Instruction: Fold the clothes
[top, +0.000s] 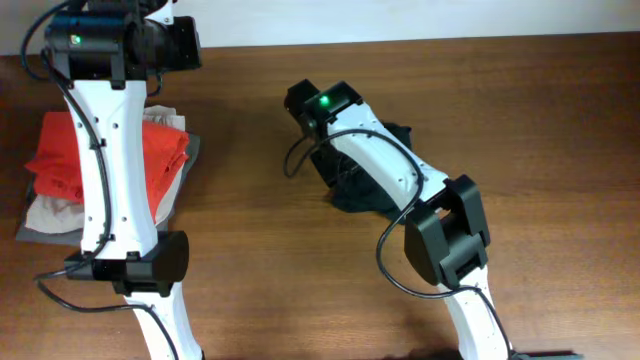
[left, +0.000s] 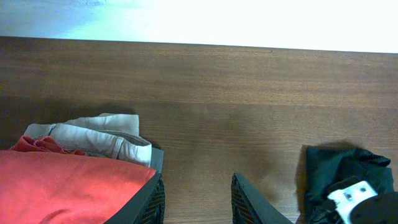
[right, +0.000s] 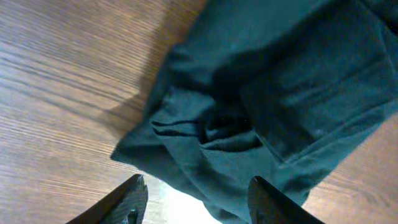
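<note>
The black garment (right: 261, 93) is seen lying crumpled near the middle of the wooden table (top: 560, 120), partly covered by the right arm (top: 380, 160). The right gripper (right: 202, 202) is held over it, jaws apart and gripping nothing. The left gripper (left: 196, 202) is likewise parted and empty, near a red garment (left: 62, 186) stacked on pale folded garments (left: 99, 140).

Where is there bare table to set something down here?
Bare table lies between the folded stack and the black garment, and on the right side beyond that garment. Crowded: the left edge, stack under the left arm, and the centre, right arm over the garment.
</note>
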